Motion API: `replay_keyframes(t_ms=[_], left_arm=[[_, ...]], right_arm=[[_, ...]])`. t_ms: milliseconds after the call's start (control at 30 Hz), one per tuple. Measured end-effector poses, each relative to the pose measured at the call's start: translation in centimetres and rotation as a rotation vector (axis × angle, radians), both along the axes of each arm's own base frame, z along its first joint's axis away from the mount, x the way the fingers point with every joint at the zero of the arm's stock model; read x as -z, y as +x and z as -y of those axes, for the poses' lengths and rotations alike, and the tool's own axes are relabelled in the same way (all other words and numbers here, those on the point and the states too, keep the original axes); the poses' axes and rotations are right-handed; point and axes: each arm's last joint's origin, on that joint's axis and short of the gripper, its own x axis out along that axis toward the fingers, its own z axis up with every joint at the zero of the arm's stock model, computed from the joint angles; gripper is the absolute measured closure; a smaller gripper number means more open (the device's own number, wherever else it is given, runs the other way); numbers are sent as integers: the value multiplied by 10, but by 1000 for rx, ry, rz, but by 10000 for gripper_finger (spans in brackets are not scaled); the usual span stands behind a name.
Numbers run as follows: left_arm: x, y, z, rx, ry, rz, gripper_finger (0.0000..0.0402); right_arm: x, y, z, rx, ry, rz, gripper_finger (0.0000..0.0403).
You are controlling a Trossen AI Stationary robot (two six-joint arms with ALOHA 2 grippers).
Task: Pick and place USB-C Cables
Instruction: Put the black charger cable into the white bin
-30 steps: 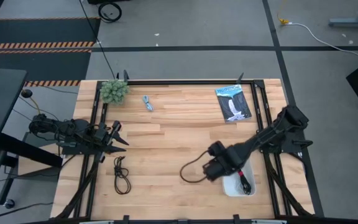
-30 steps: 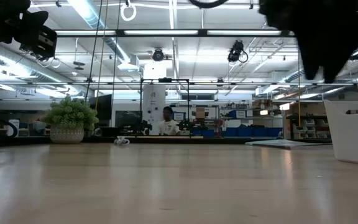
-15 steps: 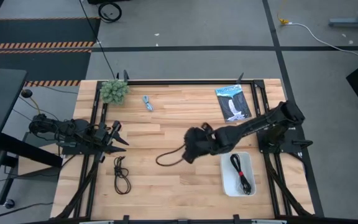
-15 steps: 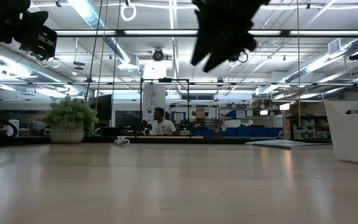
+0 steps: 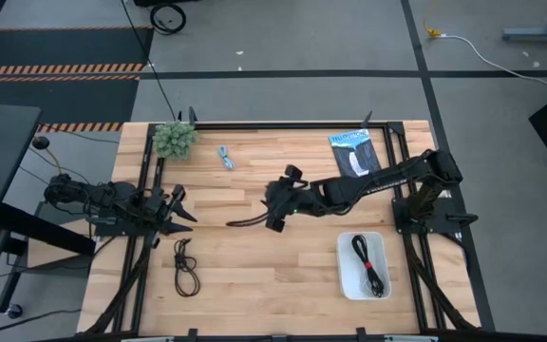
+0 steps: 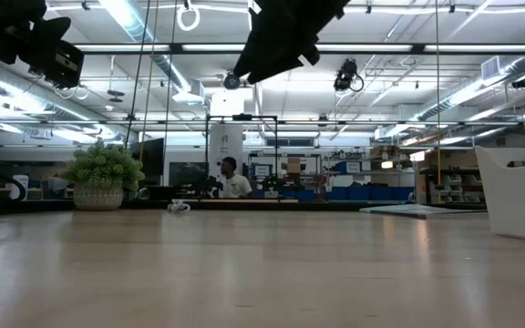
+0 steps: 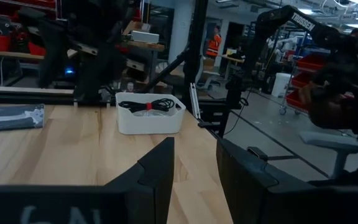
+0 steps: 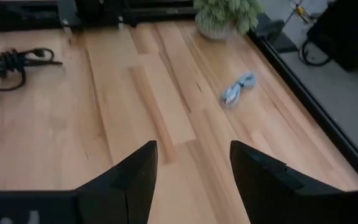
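My right gripper (image 5: 273,211) (image 8: 191,180) hangs open and empty above the table's middle, high in the low view (image 6: 281,36). The light blue cable (image 5: 225,157) (image 8: 237,89) lies on the wood toward the far edge, beyond it. One black cable (image 5: 186,267) (image 8: 8,62) lies coiled near the left front. Another black cable (image 5: 368,264) (image 7: 146,104), with a red tie, lies inside the white bin (image 5: 348,271). No white cable shows on the table. My left gripper (image 5: 180,207) (image 7: 194,180) waits open at the table's left side, just beyond the loose black cable.
The green plant ball (image 5: 174,139) stands at the far left corner. The black-and-blue packet (image 5: 356,157) lies flat at the far right. A black frame rail (image 5: 283,124) runs along the far edge. Bare wood stretches between the two arms.
My right gripper has swung from beside the white bin toward the table's left and far side, ending over the middle. The black cable with the red tie stays in the bin. My left arm has kept still.
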Motion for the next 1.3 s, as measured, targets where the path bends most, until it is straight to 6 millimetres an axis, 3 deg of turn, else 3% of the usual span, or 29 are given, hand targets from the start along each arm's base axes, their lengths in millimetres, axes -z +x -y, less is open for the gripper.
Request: replay_keyframes(t_ms=[300,400,567,667,967,1167,1300], left_arm=[[-3,0,0,1,-26,25,274],[-6,0,-1,-7,-101,29,274],[-3,4,-5,-166,-325,-48,274],[0,11,-2,-170,-355,-109,279],[-3,36,14,8,-276,-414,294],[-15,46,26,55,-183,-676,295],[-25,51,34,52,-21,-793,295]], right_arm=[[-7,-3,1,-98,-19,-14,194],[-19,-16,3,-119,-50,-54,194],[-44,-43,12,-82,-84,-83,194],[-57,-58,16,-32,-128,-89,194],[-66,-89,28,35,-198,-47,195],[-48,-93,30,32,-207,20,195],[-50,-96,30,11,-242,62,195]])
